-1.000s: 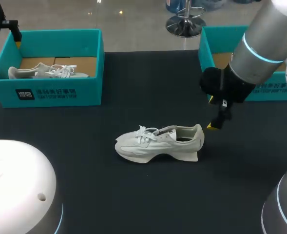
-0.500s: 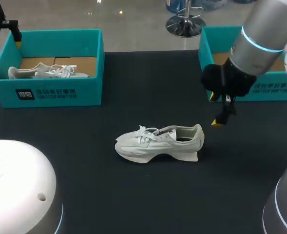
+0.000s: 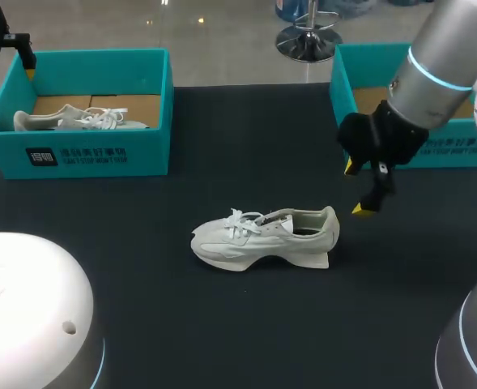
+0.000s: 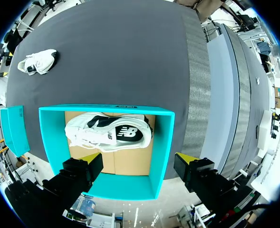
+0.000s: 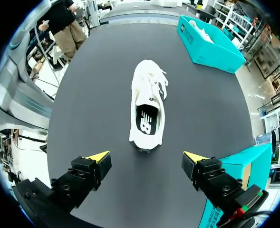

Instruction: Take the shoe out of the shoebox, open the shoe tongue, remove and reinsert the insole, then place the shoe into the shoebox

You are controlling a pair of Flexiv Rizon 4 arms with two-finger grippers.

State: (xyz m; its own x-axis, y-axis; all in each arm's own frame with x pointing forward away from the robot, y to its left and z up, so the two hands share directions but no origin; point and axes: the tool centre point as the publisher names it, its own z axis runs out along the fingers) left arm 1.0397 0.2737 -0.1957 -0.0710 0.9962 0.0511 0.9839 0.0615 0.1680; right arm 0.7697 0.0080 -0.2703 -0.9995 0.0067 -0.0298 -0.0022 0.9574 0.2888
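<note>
While the shoe [image 3: 262,237] stays, right end effector [image 3: 356,188] retreats.

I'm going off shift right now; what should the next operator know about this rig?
Left gripper: open, empty, above the left teal cardboard shoebox, which holds a second white shoe.
Right gripper: open, empty, just behind the heel of the white lace-up sneaker, not touching.
Sneaker stands upright on the black table; right teal shoebox at the table's far right.
Done: shoe out of box. Left, it seems: tongue, insole, reboxing.
</note>
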